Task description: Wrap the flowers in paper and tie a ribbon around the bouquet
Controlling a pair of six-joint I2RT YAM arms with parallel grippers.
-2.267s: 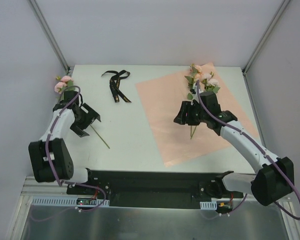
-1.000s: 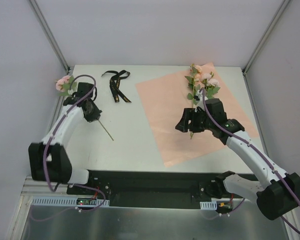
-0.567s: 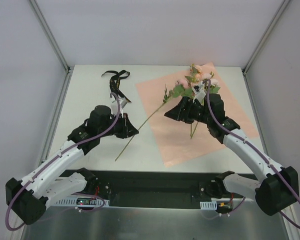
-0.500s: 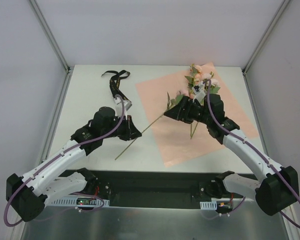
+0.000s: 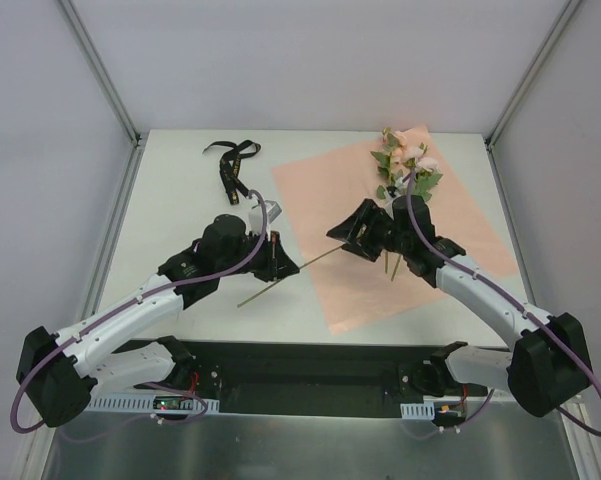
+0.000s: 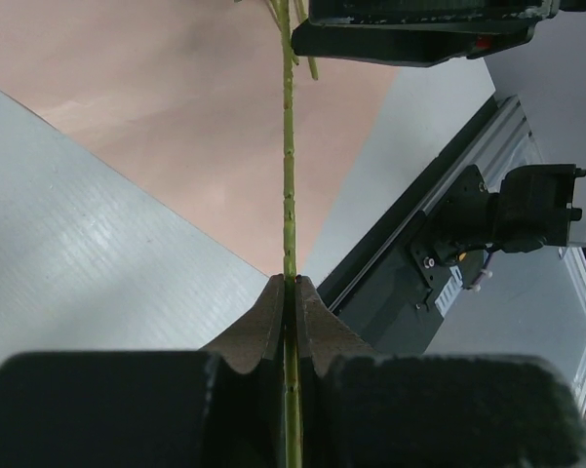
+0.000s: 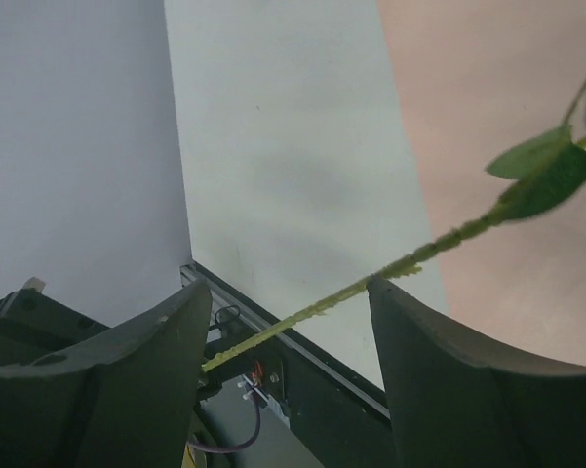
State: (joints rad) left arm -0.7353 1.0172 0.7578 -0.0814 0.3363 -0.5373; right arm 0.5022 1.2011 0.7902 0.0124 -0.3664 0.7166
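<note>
Flowers (image 5: 405, 162) are being gathered on the paper (image 5: 330, 200): left tool (image 6: 289, 285) clamps a stalk (image 6: 289, 175), right tool (image 7: 291, 297) gapes around it and should close next.

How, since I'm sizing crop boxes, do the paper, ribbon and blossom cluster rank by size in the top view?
1. paper, by far the largest.
2 and 3. ribbon and blossom cluster: similar spread, too close to rank.

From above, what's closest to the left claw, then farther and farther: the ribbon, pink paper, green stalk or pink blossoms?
1. Green stalk: pinched in the left claw.
2. Pink paper: just to its right.
3. Ribbon: behind, far left.
4. Pink blossoms: far right corner.
</note>
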